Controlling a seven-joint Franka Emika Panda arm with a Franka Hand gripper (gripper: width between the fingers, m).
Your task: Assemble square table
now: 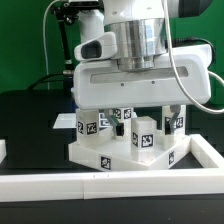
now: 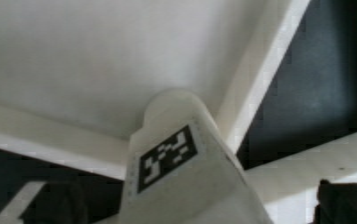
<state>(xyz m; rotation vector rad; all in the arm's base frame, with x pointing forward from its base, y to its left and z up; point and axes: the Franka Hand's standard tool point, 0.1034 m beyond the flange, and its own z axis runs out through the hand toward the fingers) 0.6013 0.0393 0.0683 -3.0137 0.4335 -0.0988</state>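
The square table's white slab lies on the black table with several short tagged legs standing on it, among them one at the front and one on the exterior view's left. My gripper hangs low over the slab, its dark fingers spread wide to either side of the legs. In the wrist view a tagged leg rises between the two fingertips, with a gap showing beside it. The gripper is open around this leg. Behind the leg are the slab's flat face and raised rim.
A long white border bar runs along the front, and another stands on the exterior view's right. The marker board lies flat behind the slab on the left. A small white piece shows at the left edge.
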